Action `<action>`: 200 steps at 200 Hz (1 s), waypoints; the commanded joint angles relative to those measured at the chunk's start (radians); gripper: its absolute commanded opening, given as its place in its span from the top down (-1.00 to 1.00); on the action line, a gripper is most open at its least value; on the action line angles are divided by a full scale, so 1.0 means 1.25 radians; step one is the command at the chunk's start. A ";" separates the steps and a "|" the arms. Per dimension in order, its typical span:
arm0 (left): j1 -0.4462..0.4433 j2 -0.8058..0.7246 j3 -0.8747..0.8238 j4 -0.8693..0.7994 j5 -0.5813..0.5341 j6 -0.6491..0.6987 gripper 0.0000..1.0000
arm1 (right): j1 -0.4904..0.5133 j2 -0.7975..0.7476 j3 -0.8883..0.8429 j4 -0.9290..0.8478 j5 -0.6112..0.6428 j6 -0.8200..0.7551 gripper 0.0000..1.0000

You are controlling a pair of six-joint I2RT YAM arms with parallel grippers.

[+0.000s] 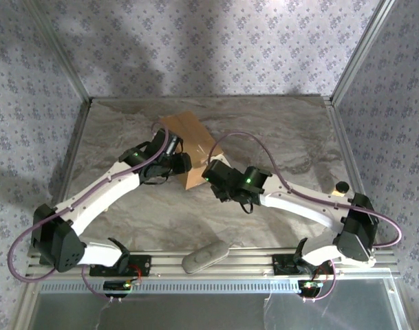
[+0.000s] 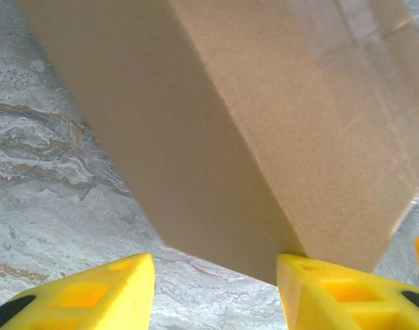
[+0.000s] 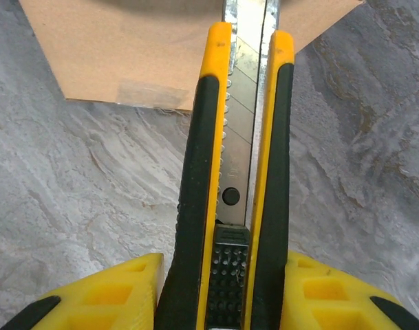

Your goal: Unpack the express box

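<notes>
Near the table's (image 1: 298,137) far middle, express box (image 1: 188,134) sitting, left gripper (image 2: 216,265) hovering jaws apart at its corner, right gripper (image 3: 224,261) clamping a utility knife (image 3: 233,172).

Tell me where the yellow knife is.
The knife sits in the right claw in the right wrist view, blade pointing at the box ahead.

Left arm (image 1: 106,185) and right arm (image 1: 298,199) are angled inward. Left jaws are held apart; right jaws are clamped on a utility knife (image 3: 238,172).
</notes>
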 commanded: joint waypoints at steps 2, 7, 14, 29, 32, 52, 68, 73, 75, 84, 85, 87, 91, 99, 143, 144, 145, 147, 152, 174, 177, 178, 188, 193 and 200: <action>-0.022 -0.040 0.036 0.100 0.048 0.016 -0.03 | 0.017 -0.021 -0.026 0.072 -0.157 -0.114 1.00; -0.023 -0.043 0.035 0.096 0.048 0.017 -0.04 | 0.013 -0.024 -0.027 0.075 -0.159 -0.117 1.00; -0.022 -0.045 0.034 0.093 0.048 0.017 -0.03 | 0.010 -0.025 -0.029 0.076 -0.160 -0.119 1.00; -0.022 -0.049 0.029 0.089 0.050 0.015 -0.04 | 0.005 -0.025 -0.028 0.076 -0.156 -0.126 1.00; -0.023 -0.049 0.029 0.089 0.050 0.014 -0.04 | 0.005 -0.026 -0.028 0.077 -0.155 -0.127 1.00; -0.022 -0.052 0.018 0.082 0.055 0.011 -0.04 | 0.004 -0.025 -0.025 0.077 -0.148 -0.133 1.00; -0.022 -0.060 0.004 0.075 0.058 0.006 -0.03 | 0.002 -0.026 -0.022 0.075 -0.145 -0.138 1.00; -0.023 -0.064 -0.001 0.075 0.057 0.004 -0.03 | 0.001 -0.025 -0.023 0.074 -0.145 -0.140 1.00; -0.023 -0.065 -0.002 0.076 0.056 0.003 -0.04 | 0.001 -0.026 -0.022 0.075 -0.145 -0.140 1.00; -0.022 -0.072 -0.006 0.074 0.050 0.003 -0.04 | 0.002 -0.027 -0.024 0.074 -0.144 -0.142 1.00; -0.022 -0.072 -0.006 0.074 0.050 0.003 -0.04 | 0.001 -0.027 -0.024 0.074 -0.144 -0.142 1.00; -0.022 -0.073 -0.005 0.075 0.048 0.003 -0.04 | 0.001 -0.027 -0.024 0.074 -0.143 -0.142 1.00; -0.023 -0.075 -0.005 0.074 0.046 0.005 -0.04 | 0.001 -0.028 -0.024 0.074 -0.142 -0.144 1.00; -0.023 -0.076 0.001 0.069 0.040 0.011 -0.04 | 0.000 -0.028 -0.025 0.074 -0.140 -0.147 1.00; 0.012 -0.021 0.095 0.006 -0.007 0.080 -0.05 | -0.003 -0.031 -0.016 0.060 -0.116 -0.151 1.00; 0.013 -0.019 0.096 0.006 -0.008 0.082 -0.05 | -0.003 -0.031 -0.016 0.059 -0.115 -0.151 1.00; 0.015 -0.018 0.098 0.006 -0.009 0.083 -0.05 | -0.003 -0.031 -0.016 0.058 -0.114 -0.151 1.00; 0.018 -0.015 0.099 0.005 -0.009 0.086 -0.05 | -0.003 -0.032 -0.016 0.057 -0.113 -0.151 1.00; 0.030 -0.006 0.105 0.005 -0.008 0.089 -0.05 | -0.003 -0.031 -0.013 0.055 -0.110 -0.151 1.00; 0.076 0.027 0.110 0.037 0.001 0.114 -0.05 | -0.004 -0.032 -0.007 0.041 -0.103 -0.147 1.00; 0.082 0.031 0.109 0.044 0.002 0.118 -0.05 | -0.004 -0.032 -0.004 0.039 -0.101 -0.147 1.00; 0.085 0.032 0.109 0.047 0.002 0.119 -0.05 | -0.004 -0.032 -0.004 0.038 -0.101 -0.146 1.00; 0.107 0.047 0.103 0.073 0.003 0.126 -0.05 | -0.004 -0.031 -0.004 0.032 -0.094 -0.145 1.00; 0.119 0.057 0.102 0.080 0.005 0.129 -0.05 | -0.004 -0.031 -0.004 0.028 -0.091 -0.142 1.00; 0.137 0.071 0.101 0.093 0.012 0.130 -0.04 | -0.005 -0.031 -0.004 0.021 -0.088 -0.141 1.00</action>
